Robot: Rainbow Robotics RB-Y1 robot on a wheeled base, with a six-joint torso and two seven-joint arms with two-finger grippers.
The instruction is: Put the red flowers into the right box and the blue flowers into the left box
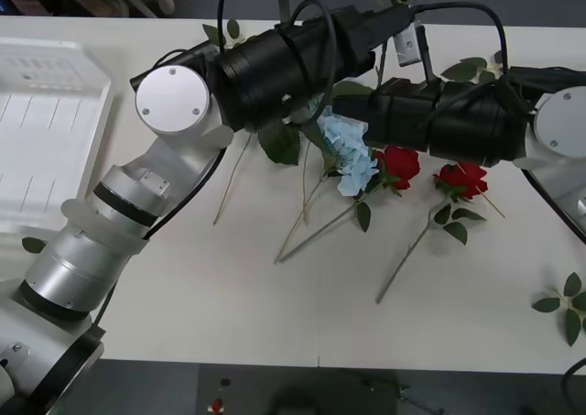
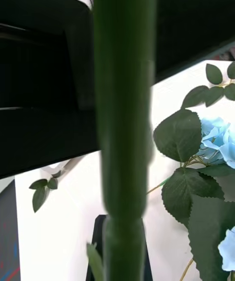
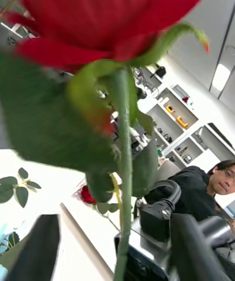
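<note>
The left box (image 1: 55, 113) sits at the table's (image 1: 229, 323) left edge, and the part of its ribbed base I can see holds nothing. No blue flower is in it yet. A loose sprig (image 1: 32, 244) lies just off its near corner.

My left arm (image 1: 275, 62) crosses from the near-left corner toward the far edge, the left gripper (image 1: 407, 39) up there. A red rose (image 3: 98, 11) stands bloom-up right before that wrist, its stem dropping toward my hand. I judge I am lifting it clear of the heap so it can go across to the right box, though I cannot tell whether the hand is clamped on it.

Mid-table lies the blue flower (image 1: 350, 154), its head touching a second rose (image 1: 400, 163). A third rose (image 1: 464, 177) lies just beside that, and all their stems point at the near edge.

My right arm (image 1: 458, 122) comes in from the right edge over those blooms. A thick green stem (image 2: 122, 114) runs straight past its wrist — likely a handover, but whether that hand is wide or closed I cannot tell. Another sprig (image 1: 563, 305) lies at the right edge.
</note>
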